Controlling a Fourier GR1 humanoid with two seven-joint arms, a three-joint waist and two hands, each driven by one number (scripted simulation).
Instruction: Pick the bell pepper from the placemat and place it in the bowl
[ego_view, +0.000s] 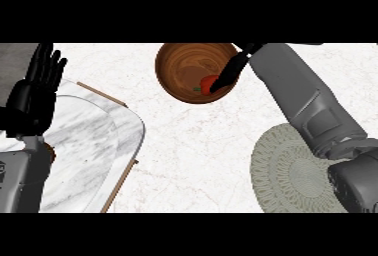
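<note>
While the left hand (38, 85) rests at the counter's edge with fingers straight and upright, the right hand (235, 67) reaches into the wooden bowl (177, 65), its fingers curled against the red bell pepper (207, 82) lying inside, the round placemat (288, 175) at the lower right, under the right arm.

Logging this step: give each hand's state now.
Left hand: open, resting at left edge.
Right hand: over the bowl, at the pepper; grip cannot be told.

A large pale marbled tray (111, 150) with rounded corners lies at the left on the white veined counter (199, 150), with thin wooden handles on its sides.
</note>
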